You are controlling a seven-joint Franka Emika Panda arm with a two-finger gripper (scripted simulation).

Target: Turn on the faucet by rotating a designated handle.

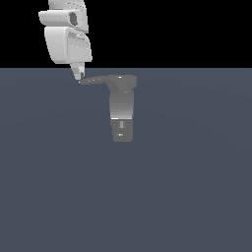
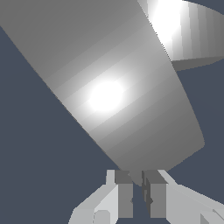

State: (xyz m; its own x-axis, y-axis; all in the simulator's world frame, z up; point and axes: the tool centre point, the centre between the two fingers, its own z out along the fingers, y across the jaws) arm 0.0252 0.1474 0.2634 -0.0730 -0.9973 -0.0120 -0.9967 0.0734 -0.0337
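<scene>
- In the exterior view, the faucet is seen standing upright on the flat blue-grey surface, near the middle of the picture and just below the line where the surface meets the black background.
- Its middle is shown lighter and its lower part darker.
- The handle is seen projecting from the faucet's top toward the exterior view's left, tapering to a point.
- The white arm is seen coming down from the top of that view, and the pincer is placed at the handle's tip, touching it or just beside it; contact cannot be settled from that view.
- Whether the fingers are apart or together cannot be read from the exterior view, where they show as one narrow wedge.
- In the wrist view, the two fingers are shown apart, with a clear gap between them; nothing is seen clamped there.
- In the wrist view, a broad grey slab with a bright highlight, taken to be the handle, fills most of the picture, just beyond the fingertips.
- A rounded grey part is seen behind it.
</scene>
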